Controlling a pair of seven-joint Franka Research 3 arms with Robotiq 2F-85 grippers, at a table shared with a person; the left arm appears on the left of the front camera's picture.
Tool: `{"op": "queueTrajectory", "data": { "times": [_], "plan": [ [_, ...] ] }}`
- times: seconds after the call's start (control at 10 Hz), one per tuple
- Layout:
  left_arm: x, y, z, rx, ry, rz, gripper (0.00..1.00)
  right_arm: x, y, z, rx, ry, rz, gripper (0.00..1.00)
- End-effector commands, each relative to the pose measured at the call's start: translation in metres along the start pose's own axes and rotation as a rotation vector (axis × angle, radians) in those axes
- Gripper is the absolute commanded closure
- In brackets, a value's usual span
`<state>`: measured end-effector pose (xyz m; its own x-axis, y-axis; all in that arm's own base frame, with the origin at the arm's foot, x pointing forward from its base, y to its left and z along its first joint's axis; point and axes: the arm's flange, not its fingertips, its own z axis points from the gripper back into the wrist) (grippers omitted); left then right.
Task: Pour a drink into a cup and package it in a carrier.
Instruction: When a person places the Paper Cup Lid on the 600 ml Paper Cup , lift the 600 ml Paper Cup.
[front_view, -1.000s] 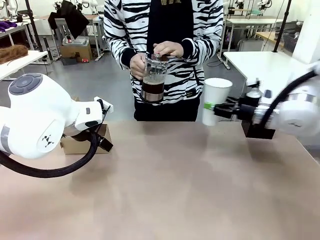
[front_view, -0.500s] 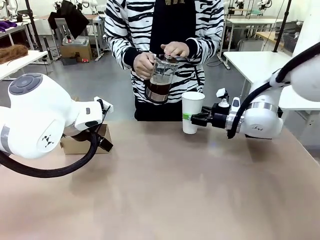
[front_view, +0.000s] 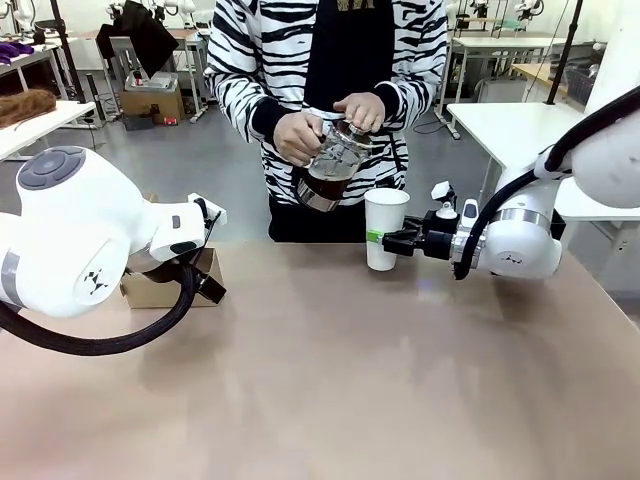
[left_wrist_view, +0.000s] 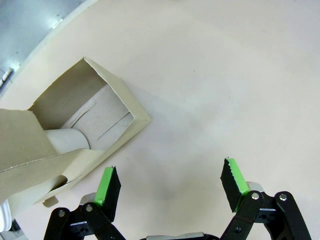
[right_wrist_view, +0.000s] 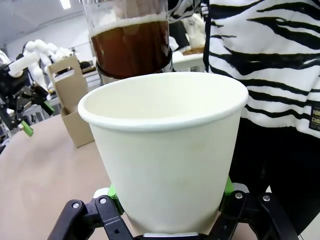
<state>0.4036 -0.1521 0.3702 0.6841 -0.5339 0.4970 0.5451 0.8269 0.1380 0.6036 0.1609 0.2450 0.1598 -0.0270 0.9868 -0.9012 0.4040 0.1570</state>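
— Front view: the right gripper (front_view: 383, 238) clamps the white paper cup (front_view: 386, 210); the person's carafe (front_view: 335, 165) tilts at its eleven o'clock.
— Left wrist view: the left gripper (left_wrist_view: 170, 172) gapes empty, carrier (left_wrist_view: 60, 100) at ten o'clock.

The worktop (front_view: 350, 380) is a plain beige, matte surface; a brown cardboard carrier (front_view: 150, 292) sits on it toward 10 o'clock, near the far-left edge, handle tab upright; a white paper cup (front_view: 384, 228) is at about 1 o'clock by the far edge; whether its base touches the worktop is unclear.
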Motion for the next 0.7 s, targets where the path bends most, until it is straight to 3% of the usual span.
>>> {"op": "queueTrajectory", "data": {
  "times": [0.0,0.6],
  "plan": [
    [0.0000,0.0006,0.0006,-0.002,-0.002,0.002,0.00,0.0026,0.0038,-0.0018,0.005,-0.002,0.000,0.20],
    [0.0000,0.0006,0.0006,-0.002,-0.002,0.002,0.00,0.0026,0.0038,-0.0018,0.005,-0.002,0.000,0.20]
  ]
}}
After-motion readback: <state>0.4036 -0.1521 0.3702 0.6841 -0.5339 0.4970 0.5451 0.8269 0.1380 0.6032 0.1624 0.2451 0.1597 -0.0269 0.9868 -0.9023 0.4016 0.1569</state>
